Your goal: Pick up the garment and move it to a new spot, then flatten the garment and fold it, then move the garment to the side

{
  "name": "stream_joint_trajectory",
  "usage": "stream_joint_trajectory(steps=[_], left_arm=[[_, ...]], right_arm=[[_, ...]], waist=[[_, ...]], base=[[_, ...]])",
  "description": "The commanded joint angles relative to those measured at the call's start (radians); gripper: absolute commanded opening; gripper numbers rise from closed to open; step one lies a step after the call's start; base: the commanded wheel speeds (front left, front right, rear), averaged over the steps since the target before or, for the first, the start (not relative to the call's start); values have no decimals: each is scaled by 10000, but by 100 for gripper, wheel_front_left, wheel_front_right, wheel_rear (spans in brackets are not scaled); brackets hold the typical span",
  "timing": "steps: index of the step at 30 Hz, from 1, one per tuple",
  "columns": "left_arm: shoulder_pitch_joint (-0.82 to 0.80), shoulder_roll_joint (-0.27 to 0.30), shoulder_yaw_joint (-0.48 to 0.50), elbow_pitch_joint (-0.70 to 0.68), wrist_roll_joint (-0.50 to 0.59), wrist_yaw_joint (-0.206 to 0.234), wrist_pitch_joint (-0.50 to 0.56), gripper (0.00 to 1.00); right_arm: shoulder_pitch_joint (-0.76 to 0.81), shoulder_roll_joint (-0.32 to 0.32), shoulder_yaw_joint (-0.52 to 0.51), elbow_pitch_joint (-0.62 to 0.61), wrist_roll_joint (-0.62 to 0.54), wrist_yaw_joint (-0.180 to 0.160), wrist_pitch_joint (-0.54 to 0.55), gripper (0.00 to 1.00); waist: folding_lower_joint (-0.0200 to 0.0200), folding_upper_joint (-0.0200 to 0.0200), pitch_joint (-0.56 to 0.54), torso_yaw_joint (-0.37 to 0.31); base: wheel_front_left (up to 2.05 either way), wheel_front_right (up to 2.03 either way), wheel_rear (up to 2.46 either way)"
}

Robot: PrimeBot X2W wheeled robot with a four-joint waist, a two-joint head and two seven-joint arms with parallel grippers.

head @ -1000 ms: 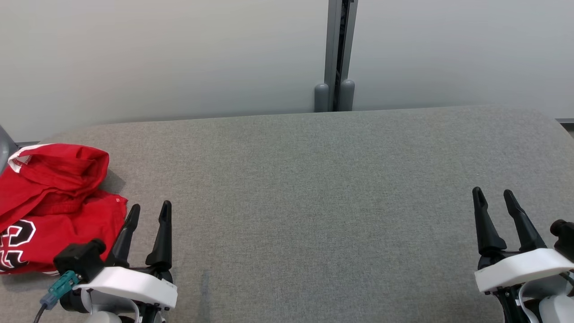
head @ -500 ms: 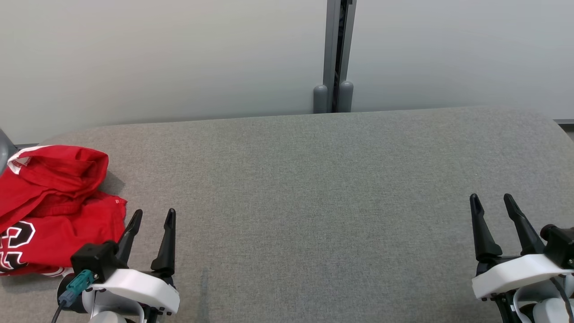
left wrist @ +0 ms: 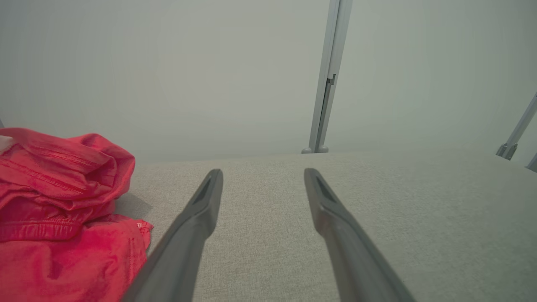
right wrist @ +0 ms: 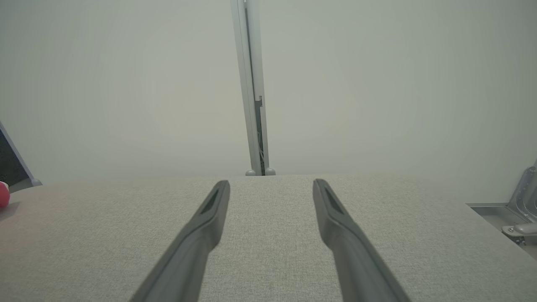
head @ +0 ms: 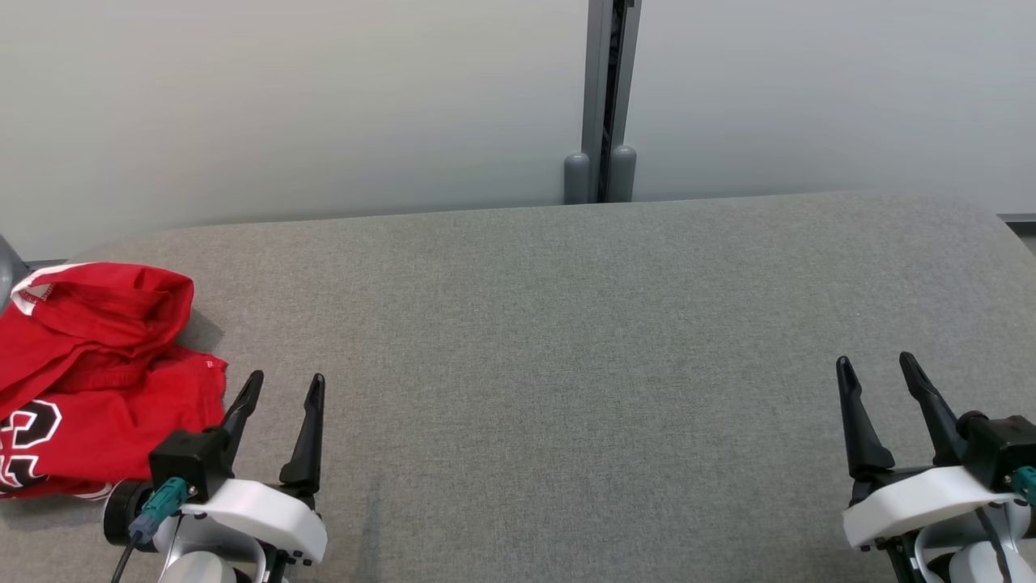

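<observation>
We see a red shirt (head: 97,380) lying in a crumpled heap at the far left of the grey cloth table (head: 566,340). It has a white edge at the top and black and white shapes printed low on its left side. Part of it runs off the left edge of the head view. Our left gripper (head: 286,378) hangs just beside the red shirt, on its right. Its two dark fingers (left wrist: 201,218) are spread wide and there is nothing between them. The nearer finger does not touch the cloth. In the left wrist view the red shirt sits to the left of the fingers, bunched up in soft folds. Our right gripper (head: 874,360) is far over on the right side of the table, well apart from the red shirt. It is spread wide too and holds nothing. Behind the table is a pale wall (head: 283,105) with a grey post (head: 600,97) going up the middle.
</observation>
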Motion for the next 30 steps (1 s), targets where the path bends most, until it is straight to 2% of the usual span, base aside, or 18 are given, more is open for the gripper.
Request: stream_joint_trajectory(steps=[1, 23, 30], left_arm=[[-196, 38, 37, 60, 153, 17, -59, 100], [-480, -118, 265, 884, 940, -124, -392, 100], [-528, -144, 344, 1026, 782, -155, -377, 100]], right_arm=[[-60, -7, -11, 61, -168, 43, -109, 100], [-144, -51, 82, 526, -289, 37, -560, 100], [-150, -60, 51, 589, -39, 37, -546, 100]], waist=[[0, 0, 2, -9], [0, 0, 31, -4], [0, 0, 40, 15]], base=[[0, 0, 0], [0, 0, 0], [0, 0, 0]])
